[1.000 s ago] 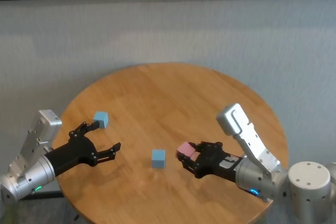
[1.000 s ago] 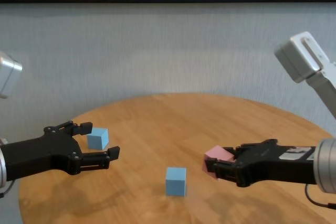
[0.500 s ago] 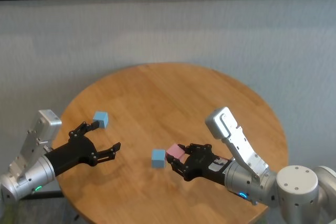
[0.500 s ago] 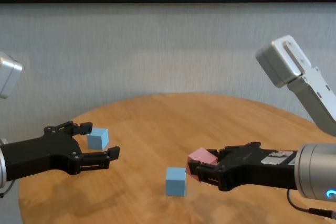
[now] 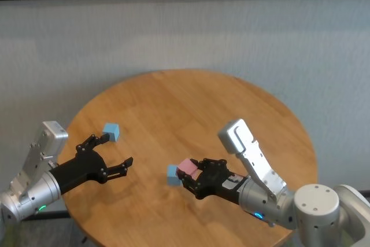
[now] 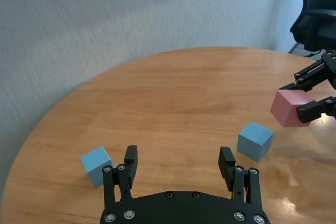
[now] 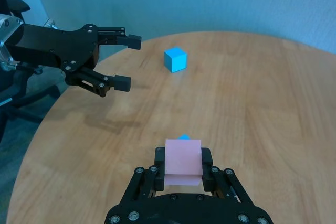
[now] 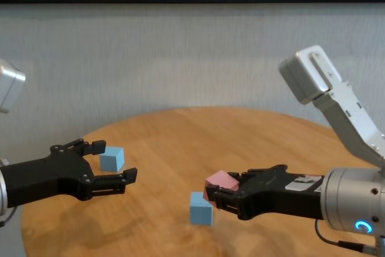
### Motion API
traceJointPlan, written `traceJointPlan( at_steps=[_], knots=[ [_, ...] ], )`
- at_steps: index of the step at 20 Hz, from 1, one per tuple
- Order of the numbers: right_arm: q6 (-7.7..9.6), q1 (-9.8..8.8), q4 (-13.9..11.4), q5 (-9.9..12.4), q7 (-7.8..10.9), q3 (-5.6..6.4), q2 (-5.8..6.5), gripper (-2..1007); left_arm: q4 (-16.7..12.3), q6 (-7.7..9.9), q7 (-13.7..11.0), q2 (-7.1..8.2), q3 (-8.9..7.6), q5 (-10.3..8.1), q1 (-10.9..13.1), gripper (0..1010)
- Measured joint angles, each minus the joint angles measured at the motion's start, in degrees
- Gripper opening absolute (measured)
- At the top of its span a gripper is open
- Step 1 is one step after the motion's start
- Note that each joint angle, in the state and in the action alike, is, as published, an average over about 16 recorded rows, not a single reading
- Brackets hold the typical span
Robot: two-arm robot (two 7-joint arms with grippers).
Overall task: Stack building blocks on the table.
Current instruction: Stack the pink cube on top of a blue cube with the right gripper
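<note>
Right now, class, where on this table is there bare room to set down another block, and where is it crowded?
The far half of the table, beyond the far blue block, is bare wood. The band across the middle is crowded: the open left gripper, the near blue block, and the right gripper carrying the pink block.

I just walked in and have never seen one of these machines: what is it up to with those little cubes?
It is stacking blocks. The right gripper is shut on the small matte pink cube and holds it in the air, beside and slightly above a light blue cube that stands near the middle of the round honey-coloured wooden table. The left gripper hangs open over the table's left side, next to the second light blue cube, touching nothing. Nothing is stacked yet.
</note>
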Motion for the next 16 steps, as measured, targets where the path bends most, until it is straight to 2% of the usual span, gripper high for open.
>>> traceJointPlan(
  at_steps=[7, 16],
  knots=[
    [-0.51, 0.85, 1.8, -0.9, -1.16, -0.78, -1.61, 359, 0.0, 0.0, 0.0, 0.0, 0.0, 0.0, 0.0, 1000],
    [-1.11, 1.78, 4.2, -2.3, -2.43, -1.01, -3.66, 359, 0.0, 0.0, 0.0, 0.0, 0.0, 0.0, 0.0, 1000]
  ],
)
